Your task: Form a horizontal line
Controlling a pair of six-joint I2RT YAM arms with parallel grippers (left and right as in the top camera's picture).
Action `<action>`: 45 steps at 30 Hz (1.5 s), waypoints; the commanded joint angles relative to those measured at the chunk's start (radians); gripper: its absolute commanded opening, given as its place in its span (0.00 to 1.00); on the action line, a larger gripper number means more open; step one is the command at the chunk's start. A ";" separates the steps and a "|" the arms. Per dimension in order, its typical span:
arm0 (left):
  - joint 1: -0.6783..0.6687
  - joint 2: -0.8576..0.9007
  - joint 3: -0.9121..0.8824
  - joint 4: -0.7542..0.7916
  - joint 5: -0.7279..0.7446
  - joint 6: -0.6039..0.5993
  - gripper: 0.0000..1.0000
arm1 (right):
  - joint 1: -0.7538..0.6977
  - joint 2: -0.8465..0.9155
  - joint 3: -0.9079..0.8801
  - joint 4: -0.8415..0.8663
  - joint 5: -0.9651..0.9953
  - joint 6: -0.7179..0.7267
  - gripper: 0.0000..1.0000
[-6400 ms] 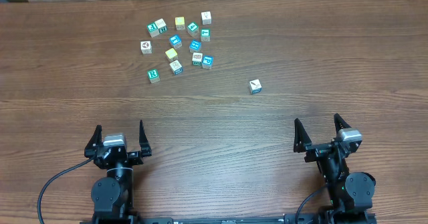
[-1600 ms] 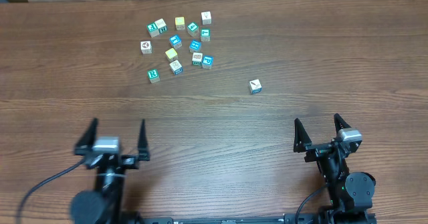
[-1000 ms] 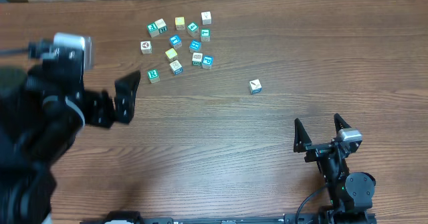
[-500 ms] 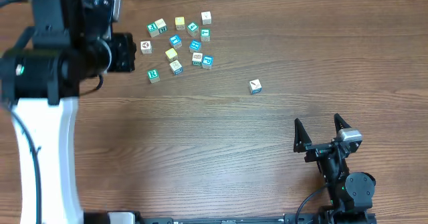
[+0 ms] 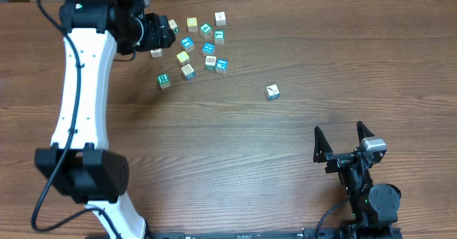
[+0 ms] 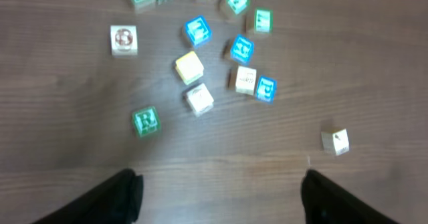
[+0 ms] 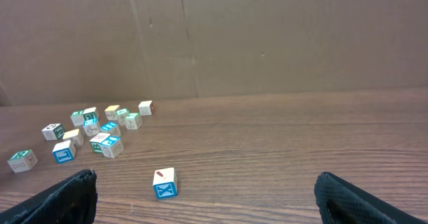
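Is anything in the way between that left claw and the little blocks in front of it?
Nothing visible does. The left gripper hangs open, and only bare table lies between it and the scattered cubes. No row has been formed yet.

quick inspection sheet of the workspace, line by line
surface: wooden table, no spills seen
job's things: no horizontal line formed; cubes lie scattered at the far left, a lone cube sits apart to their right
clutter: nothing seen
grippers: left gripper open near the cubes, holding nothing; right gripper open, parked at the near edge
cables: black cable by the left arm's base
surroundings: cardboard wall behind the table
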 commanded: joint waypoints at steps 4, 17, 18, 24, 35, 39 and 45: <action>-0.056 0.119 0.029 0.134 -0.101 -0.025 0.71 | -0.003 -0.007 -0.010 0.004 -0.002 0.003 1.00; -0.149 0.379 0.029 0.415 -0.331 -0.021 0.81 | -0.003 -0.007 -0.010 0.004 -0.002 0.003 1.00; -0.149 0.398 0.029 0.434 -0.328 -0.021 0.81 | -0.003 -0.007 -0.010 0.004 -0.002 0.003 1.00; -0.148 0.477 0.029 0.501 -0.339 -0.021 0.77 | -0.003 -0.007 -0.010 0.004 -0.002 0.003 1.00; -0.143 0.556 0.028 0.575 -0.341 -0.066 0.58 | -0.003 -0.007 -0.010 0.004 -0.002 0.003 1.00; -0.135 0.556 0.028 0.584 -0.343 -0.092 0.47 | -0.003 -0.007 -0.010 0.004 -0.002 0.003 1.00; -0.135 0.558 0.028 0.577 -0.365 -0.092 0.36 | -0.003 -0.007 -0.010 0.004 -0.002 0.003 1.00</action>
